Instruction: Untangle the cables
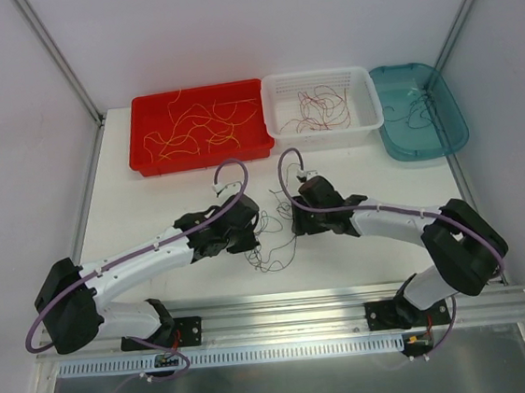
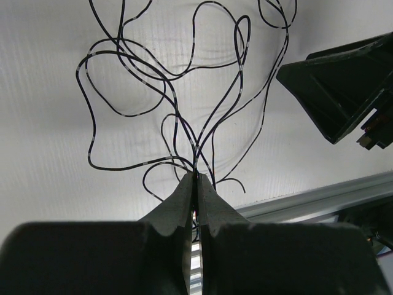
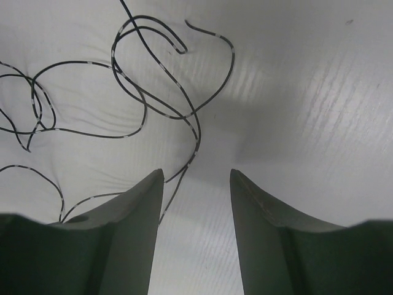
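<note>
Left fingers (image 2: 195,184) clamp the cables (image 2: 196,153); right fingers (image 3: 129,227) hold nothing.
The left pair is pressed shut on several thin black strands that fan out ahead of its tips across the white worktop (image 1: 151,208). The right pair stands wide apart, with loose loops lying ahead and to its left.

Two claws: left claw (image 2: 195,176), right claw (image 3: 196,174). Three containers: red bin (image 1: 202,158), white basket (image 1: 327,136), teal tray (image 1: 444,132). The cables (image 1: 273,249) are too tangled to count.
</note>
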You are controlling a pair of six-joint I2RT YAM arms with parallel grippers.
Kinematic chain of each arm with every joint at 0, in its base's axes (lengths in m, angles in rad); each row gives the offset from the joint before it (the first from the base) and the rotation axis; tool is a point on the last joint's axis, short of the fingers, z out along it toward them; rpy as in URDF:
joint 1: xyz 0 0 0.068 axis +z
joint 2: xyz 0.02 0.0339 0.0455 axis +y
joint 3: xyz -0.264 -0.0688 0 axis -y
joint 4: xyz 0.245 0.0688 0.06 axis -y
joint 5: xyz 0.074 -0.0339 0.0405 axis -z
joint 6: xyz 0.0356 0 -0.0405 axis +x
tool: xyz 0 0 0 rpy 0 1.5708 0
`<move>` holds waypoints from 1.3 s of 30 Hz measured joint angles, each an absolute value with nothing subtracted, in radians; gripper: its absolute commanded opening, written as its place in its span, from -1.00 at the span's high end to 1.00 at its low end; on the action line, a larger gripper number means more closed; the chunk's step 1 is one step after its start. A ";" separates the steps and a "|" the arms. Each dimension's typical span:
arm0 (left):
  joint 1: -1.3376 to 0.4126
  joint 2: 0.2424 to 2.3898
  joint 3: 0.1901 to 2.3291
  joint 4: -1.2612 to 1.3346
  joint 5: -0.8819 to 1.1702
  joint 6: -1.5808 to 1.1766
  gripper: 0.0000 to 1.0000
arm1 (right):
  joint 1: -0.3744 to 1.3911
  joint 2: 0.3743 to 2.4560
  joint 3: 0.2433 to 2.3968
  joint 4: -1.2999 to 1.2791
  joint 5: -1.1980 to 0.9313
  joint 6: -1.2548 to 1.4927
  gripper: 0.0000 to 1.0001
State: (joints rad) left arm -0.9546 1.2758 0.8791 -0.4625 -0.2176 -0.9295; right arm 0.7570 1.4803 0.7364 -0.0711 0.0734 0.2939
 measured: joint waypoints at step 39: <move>-0.657 1.087 0.672 -0.472 -0.215 -0.906 1.00 | 0.585 1.020 0.926 -0.349 0.134 0.020 0.98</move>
